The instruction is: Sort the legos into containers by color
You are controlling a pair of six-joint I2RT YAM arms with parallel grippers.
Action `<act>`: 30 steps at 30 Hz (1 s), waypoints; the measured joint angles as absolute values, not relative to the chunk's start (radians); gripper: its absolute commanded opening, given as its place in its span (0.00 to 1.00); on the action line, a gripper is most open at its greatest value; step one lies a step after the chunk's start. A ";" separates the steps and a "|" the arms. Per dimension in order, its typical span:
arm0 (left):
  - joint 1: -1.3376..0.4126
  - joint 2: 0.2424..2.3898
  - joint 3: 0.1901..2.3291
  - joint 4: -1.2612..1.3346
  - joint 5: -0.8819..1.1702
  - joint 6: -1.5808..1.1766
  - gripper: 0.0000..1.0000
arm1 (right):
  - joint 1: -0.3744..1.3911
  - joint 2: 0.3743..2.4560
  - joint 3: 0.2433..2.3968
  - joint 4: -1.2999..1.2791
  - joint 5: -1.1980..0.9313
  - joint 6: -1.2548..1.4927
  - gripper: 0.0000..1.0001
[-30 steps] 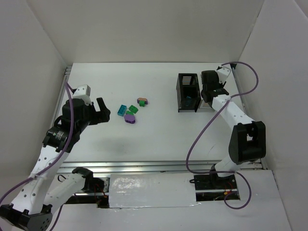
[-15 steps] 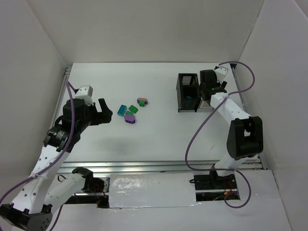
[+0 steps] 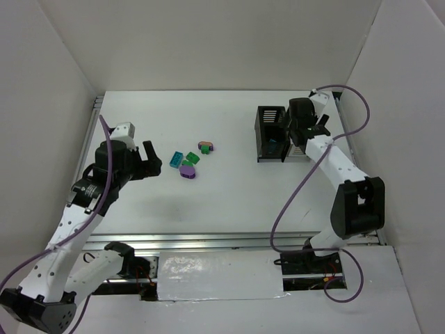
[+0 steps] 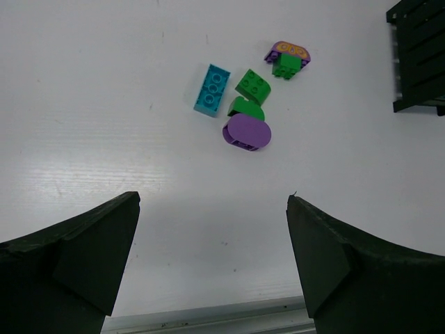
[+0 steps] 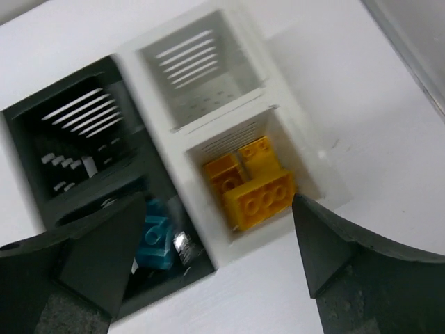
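Left gripper (image 4: 212, 268): jaws wide apart, nothing between; hovering left of loose small plastic lego bricks on white table (image 4: 97, 139).
Loose bricks, left of centre: teal oblong brick (image 4: 212, 90); two green bricks (image 4: 252, 86), one touching purple rounded brick (image 4: 247, 131); purple-orange piece (image 4: 287, 54) just right, apart.
Right gripper (image 5: 222, 268): jaws apart, nothing held; above slotted square bins, far right.
Near black bin (image 5: 104, 202): teal lego (image 5: 157, 240) inside.
Adjacent white bin (image 5: 295, 163): yellow-orange legos (image 5: 254, 189) inside.

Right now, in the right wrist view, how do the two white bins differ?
The upper white bin is empty; the lower white bin holds yellow bricks. The lower one adjoins the black bin with a teal brick; the upper adjoins the other black bin. Both are open-topped with slotted walls.
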State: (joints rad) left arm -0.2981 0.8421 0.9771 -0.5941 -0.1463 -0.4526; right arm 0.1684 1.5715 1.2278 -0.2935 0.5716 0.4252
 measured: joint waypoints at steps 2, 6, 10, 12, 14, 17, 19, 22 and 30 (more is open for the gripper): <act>-0.296 0.886 0.992 -0.611 -0.160 -0.472 1.00 | 0.206 1.516 1.227 -0.303 0.538 0.421 1.00; -0.287 1.034 1.059 -0.638 -0.175 -0.532 1.00 | 0.342 1.397 1.237 -0.326 0.453 0.405 1.00; -0.285 1.203 1.120 -0.664 -0.180 -0.596 1.00 | 0.442 1.338 1.253 -0.348 0.328 0.390 1.00; -0.285 1.283 1.151 -0.670 -0.188 -0.621 1.00 | 0.473 1.327 1.253 -0.367 0.273 0.390 1.00; -0.285 1.367 1.202 -0.691 -0.205 -0.643 1.00 | 0.500 1.323 1.248 -0.378 0.227 0.390 1.00; -0.282 1.501 1.301 -0.700 -0.230 -0.664 1.00 | 0.520 1.300 1.219 -0.384 0.157 0.390 1.00; -0.278 1.577 1.352 -0.695 -0.236 -0.669 0.95 | 0.529 1.276 1.201 -0.387 0.108 0.391 1.00; -0.275 1.678 1.404 -0.690 -0.239 -0.677 0.95 | 0.538 1.248 1.185 -0.383 0.056 0.393 1.00; -0.276 1.875 1.419 -0.676 -0.255 -0.677 0.87 | 0.554 1.235 1.163 -0.370 -0.033 0.395 1.00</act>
